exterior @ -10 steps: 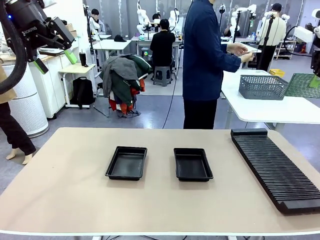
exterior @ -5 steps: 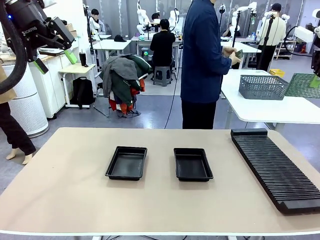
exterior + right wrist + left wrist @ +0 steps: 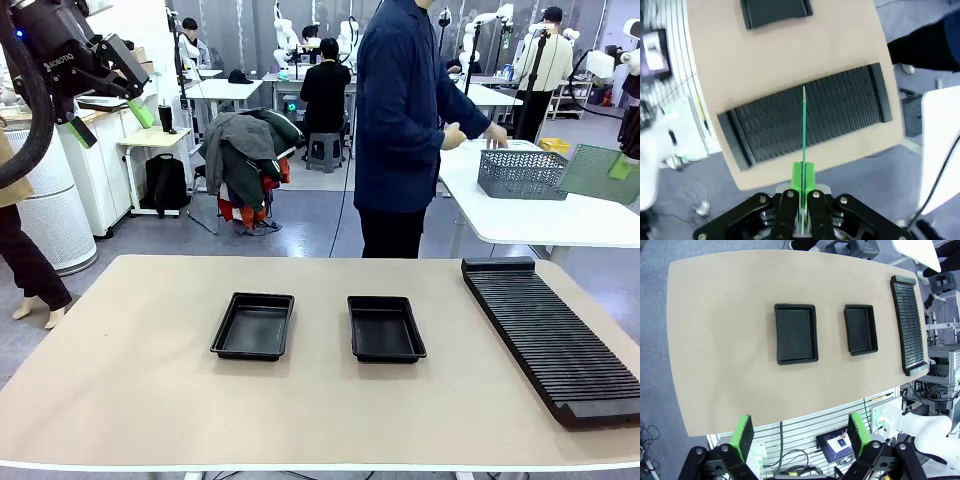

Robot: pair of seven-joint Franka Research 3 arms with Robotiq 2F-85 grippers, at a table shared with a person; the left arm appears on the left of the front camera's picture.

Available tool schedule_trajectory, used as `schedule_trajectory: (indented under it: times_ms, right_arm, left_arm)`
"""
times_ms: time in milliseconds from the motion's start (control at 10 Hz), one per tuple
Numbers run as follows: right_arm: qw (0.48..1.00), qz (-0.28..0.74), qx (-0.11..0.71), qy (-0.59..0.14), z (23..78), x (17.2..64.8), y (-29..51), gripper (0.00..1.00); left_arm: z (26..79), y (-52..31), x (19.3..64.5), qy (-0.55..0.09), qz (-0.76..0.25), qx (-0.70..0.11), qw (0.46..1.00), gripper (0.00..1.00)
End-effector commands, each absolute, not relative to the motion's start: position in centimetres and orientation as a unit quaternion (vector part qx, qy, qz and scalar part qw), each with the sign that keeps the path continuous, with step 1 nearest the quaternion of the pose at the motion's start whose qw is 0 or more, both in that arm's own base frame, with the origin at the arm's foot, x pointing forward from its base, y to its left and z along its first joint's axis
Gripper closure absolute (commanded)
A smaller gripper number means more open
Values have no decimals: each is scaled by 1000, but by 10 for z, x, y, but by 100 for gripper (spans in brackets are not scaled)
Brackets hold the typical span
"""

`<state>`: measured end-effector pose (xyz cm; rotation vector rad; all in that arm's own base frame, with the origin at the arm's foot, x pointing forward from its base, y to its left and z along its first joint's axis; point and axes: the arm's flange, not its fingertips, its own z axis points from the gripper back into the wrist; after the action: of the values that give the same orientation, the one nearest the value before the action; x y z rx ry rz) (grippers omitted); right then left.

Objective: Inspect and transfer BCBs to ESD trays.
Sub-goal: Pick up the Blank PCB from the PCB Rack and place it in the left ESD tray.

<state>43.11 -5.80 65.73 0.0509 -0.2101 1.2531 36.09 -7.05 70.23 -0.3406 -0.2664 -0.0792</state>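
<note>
The right gripper (image 3: 803, 176) clenched a BCB (image 3: 803, 125) edge-on, jutting ahead of its pads over the slotted rack (image 3: 845, 112); the left gripper (image 3: 800, 422) gaped, ESD trays (image 3: 796, 333) far ahead.

Front camera faces across the table (image 3: 130, 400); both wrist cameras overlook its rack (image 3: 555, 345) from high.

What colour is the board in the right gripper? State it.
Pale green; the BCB shows best in the front view.
</note>
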Motion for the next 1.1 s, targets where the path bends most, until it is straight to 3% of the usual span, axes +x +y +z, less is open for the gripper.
schedule_trajectory:
  times_ms: [0,400,800,1000]
  right_arm:
    - [862,486,88,-117,650,425,-31,97]
    - [925,274,248,-93,613,417,43,97]
    - [906,129,390,-101,531,428,116,97]
    - [895,81,423,-120,489,427,162,97]
  left_arm:
    - [702,-71,360,-131,-39,-172,976,0]
    - [702,-71,360,-131,-39,-172,976,0]
    - [702,-71,360,-131,-39,-172,976,0]
    - [702,-71,360,-131,-39,-172,976,0]
